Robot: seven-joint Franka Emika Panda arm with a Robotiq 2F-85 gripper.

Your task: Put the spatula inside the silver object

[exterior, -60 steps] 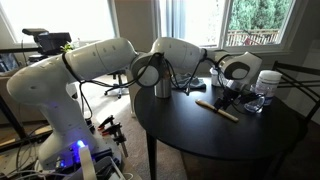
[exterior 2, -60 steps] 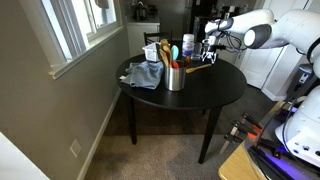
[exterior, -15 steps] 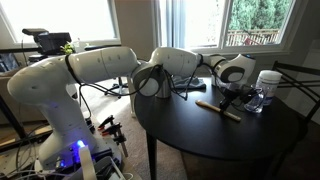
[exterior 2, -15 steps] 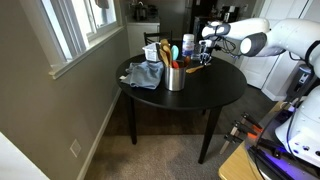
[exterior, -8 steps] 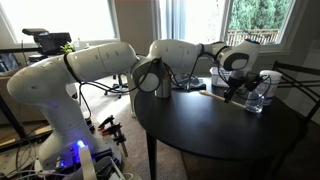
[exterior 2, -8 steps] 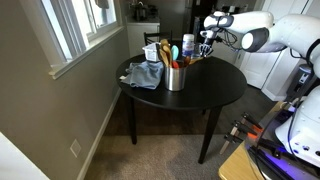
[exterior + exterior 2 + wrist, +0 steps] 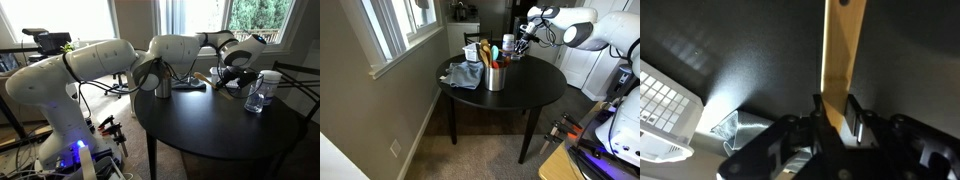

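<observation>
My gripper point(image 7: 835, 112) is shut on the spatula point(image 7: 843, 45), a flat light-tan wooden strip that runs away from the jaws over the dark table. In an exterior view the gripper point(image 7: 525, 38) hangs above the round black table point(image 7: 535, 92) with the spatula point(image 7: 517, 48) slanting down from it. The silver object point(image 7: 496, 78), a shiny metal cup with reddish-handled utensils in it, stands below and to the left of the gripper. In an exterior view the gripper point(image 7: 234, 76) is at the table's far side, and the cup point(image 7: 161, 90) is partly hidden behind the arm.
A white mesh basket point(image 7: 473, 50) point(image 7: 662, 100) and a blue-grey cloth point(image 7: 465, 75) sit at the table's window side. A clear white-lidded jar point(image 7: 263, 90) stands close to the gripper. A white bottle point(image 7: 508, 46) is behind the cup.
The gripper has lifted the spatula off the tabletop and carried it up and toward the cup side of the table.
</observation>
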